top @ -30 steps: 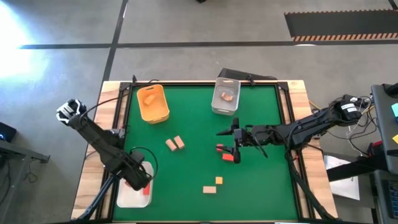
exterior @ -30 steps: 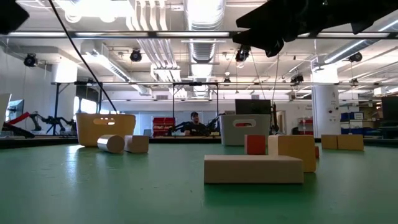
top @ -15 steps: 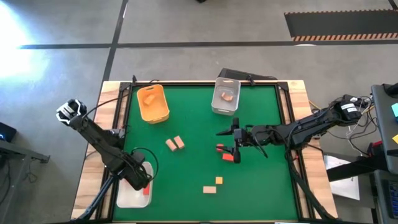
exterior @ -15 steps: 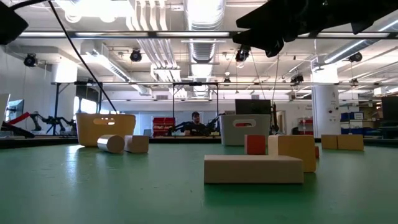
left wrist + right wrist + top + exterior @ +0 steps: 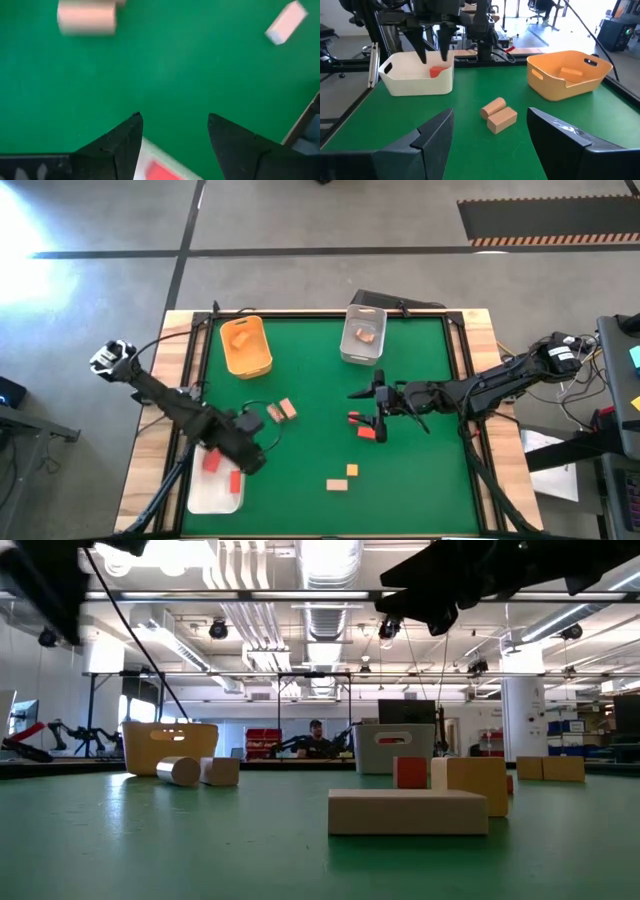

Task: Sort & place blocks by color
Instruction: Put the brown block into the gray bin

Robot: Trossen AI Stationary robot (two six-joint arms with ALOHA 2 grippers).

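Red blocks (image 5: 235, 481) now sit in the white bin (image 5: 205, 498) just behind my left tool (image 5: 247, 422), which has lifted away empty with fingers wide, so that drop looks done; tan blocks (image 5: 281, 411) lie just ahead. My right tool (image 5: 376, 412) hovers wide over the worktop (image 5: 420, 470)

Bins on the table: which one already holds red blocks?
The white bin at the near left corner, with two red blocks inside; the orange bin and clear bin hold none.

Matt green felt-like bench (image 5: 420, 470) with raw wood border, pale unfinished wood blocks (image 5: 498, 115), smooth plastic orange bin (image 5: 245, 345), white bin (image 5: 416, 74)
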